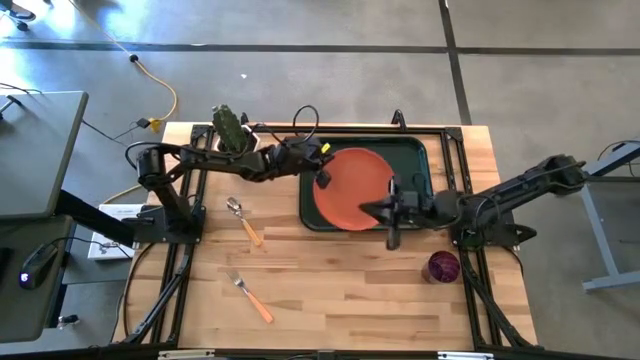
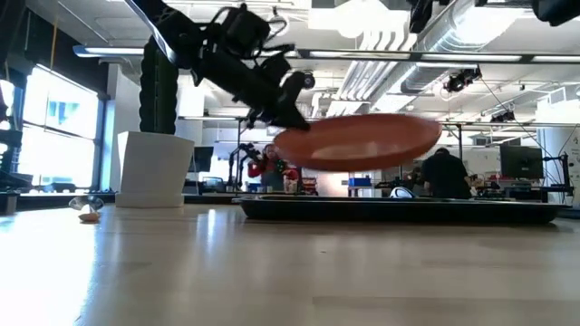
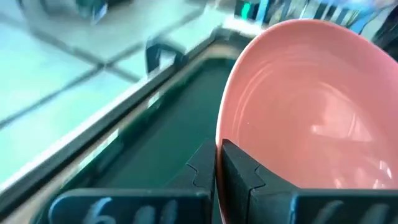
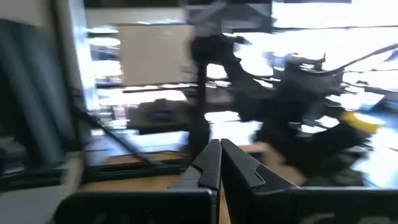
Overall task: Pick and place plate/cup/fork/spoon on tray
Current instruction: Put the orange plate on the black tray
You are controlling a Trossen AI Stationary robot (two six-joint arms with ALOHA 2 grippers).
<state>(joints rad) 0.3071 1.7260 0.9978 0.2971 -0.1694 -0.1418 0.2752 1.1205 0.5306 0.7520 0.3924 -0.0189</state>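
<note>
The orange-red plate (image 1: 355,188) hangs in the air over the dark green tray (image 1: 420,150); the low view shows the plate (image 2: 358,143) clear above the tray (image 2: 408,210). My left gripper (image 1: 322,172) is shut on the plate's left rim. My right gripper (image 1: 368,208) is shut and stands over the plate's near right edge; its wrist view (image 4: 219,163) shows the fingers closed on nothing. The purple cup (image 1: 443,266) stands near the right edge. The spoon (image 1: 243,220) and the fork (image 1: 250,296) lie on the table at the left. My left gripper pinches the plate's rim (image 3: 219,140) on its left side between its two fingers, one on the plate's inner face and one on its outer face. The fingers come from the table's left, slanting down. The plate is lifted clear of the tray, nearly level.
A white pot with a green cactus (image 1: 228,128) stands at the far left behind my left arm; it also shows in the low view (image 2: 154,167). Bare wood lies between the fork and the cup at the table's near side.
</note>
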